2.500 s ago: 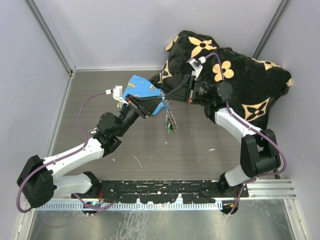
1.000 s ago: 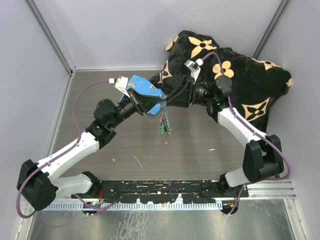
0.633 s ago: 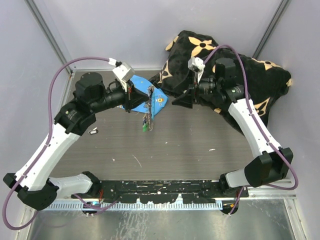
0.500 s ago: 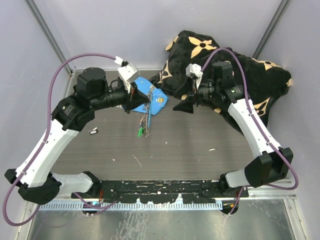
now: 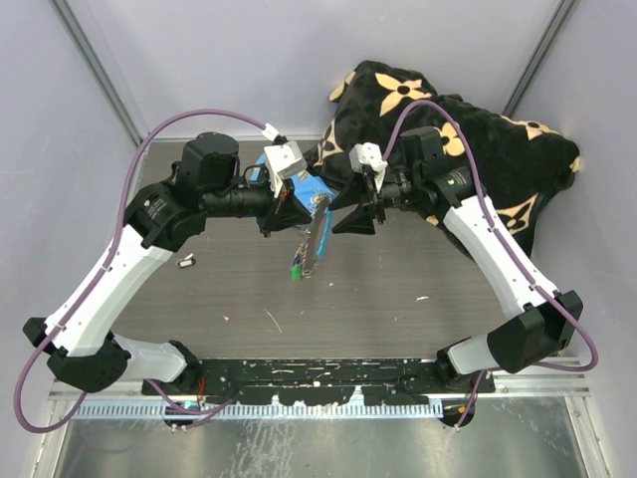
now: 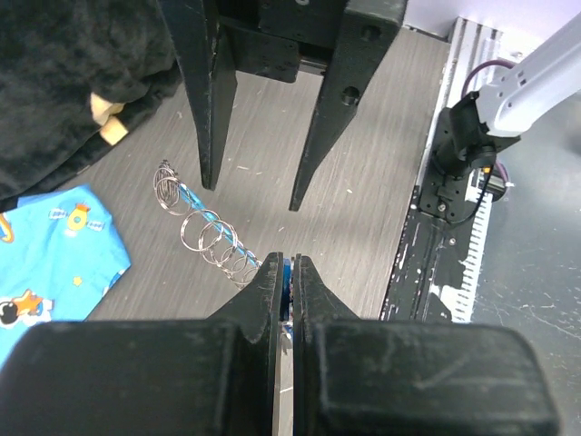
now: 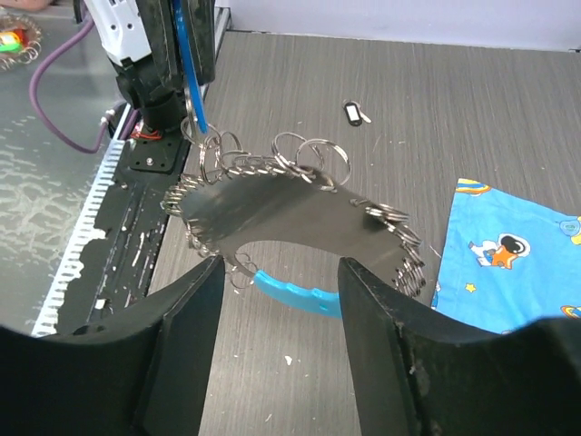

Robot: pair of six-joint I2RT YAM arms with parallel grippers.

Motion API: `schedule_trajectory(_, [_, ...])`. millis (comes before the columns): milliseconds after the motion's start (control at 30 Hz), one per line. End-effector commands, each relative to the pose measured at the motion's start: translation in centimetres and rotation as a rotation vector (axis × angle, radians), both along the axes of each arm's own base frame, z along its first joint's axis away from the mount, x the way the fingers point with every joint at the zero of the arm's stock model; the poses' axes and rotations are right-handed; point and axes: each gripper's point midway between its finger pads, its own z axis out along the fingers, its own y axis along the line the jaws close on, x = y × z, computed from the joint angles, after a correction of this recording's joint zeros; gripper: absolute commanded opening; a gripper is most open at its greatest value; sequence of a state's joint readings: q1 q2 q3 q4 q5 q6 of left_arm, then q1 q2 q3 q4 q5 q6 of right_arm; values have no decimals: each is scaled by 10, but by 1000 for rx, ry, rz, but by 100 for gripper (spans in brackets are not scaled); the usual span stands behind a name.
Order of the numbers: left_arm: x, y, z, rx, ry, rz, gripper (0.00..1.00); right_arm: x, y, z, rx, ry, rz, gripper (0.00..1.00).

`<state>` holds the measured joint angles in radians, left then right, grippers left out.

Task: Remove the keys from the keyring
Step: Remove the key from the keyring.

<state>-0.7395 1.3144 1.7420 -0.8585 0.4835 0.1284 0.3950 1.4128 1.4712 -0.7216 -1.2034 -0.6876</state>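
Between my two grippers, above the grey table (image 5: 398,289), catalogued as seen:

1. Keyring (image 7: 272,213). A curved metal strip edged with many small wire rings, with a light-blue curved piece (image 7: 292,294) along its lower side. It is held up off the table, stretched from my left fingertips toward my right ones.

2. Left gripper (image 6: 286,271). Clenched, with the fingers pressed together on a thin blue strip of the keyring. The row of rings runs away from the tips toward the right gripper. From above, the rest of the string hangs down below this gripper.

3. Keys (image 5: 296,269). At the low end of that hanging string, beneath the left gripper. One green head shows; the others are too small to tell apart.

4. Right gripper (image 6: 252,195). Released, with the fingers spread, facing the left gripper tip to tip. The keyring lies just ahead of its fingertips and between them. I cannot tell whether either finger touches it.

5. Dark-headed key (image 5: 184,263). Off the ring and flat on the table, well apart from both grippers, out beyond my left forearm.

6. Blue printed cloth (image 5: 311,187). On the table under and just behind both grippers, with a cartoon print.

7. Black plush fabric (image 5: 478,149). Tan flower shapes, heaped behind the right gripper in the far corner.
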Motion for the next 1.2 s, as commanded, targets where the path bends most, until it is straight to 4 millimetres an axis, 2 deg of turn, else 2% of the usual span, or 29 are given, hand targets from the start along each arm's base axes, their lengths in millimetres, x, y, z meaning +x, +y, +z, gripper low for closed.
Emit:
schedule_trajectory(0, [-14,-10,37,-136,-84,-96,0,-19,0,28,64,-20,68,56])
schedule_trajectory(133, [-17,-16,33,-142,-88,-133,0,-35,1,27,72,-16,122,51])
schedule_trajectory(167, [-24,-11,40,-161,-122,-145,0,-39,1,27,72,-23,132,50])
schedule_trajectory(333, [-28,-12,42,-183,-151,-163,0,-52,-2,27,79,-61,178,46])
schedule_trajectory(700, [-33,-22,49,-256,-93,-154,0,-54,-1,31,65,-41,166,45])
schedule_trajectory(1000, [-23,-32,48,-298,-28,-74,0,-57,1,30,57,-23,171,44])
schedule_trajectory(1167, [-14,-31,50,-324,7,7,0,-56,2,27,50,-22,166,43])
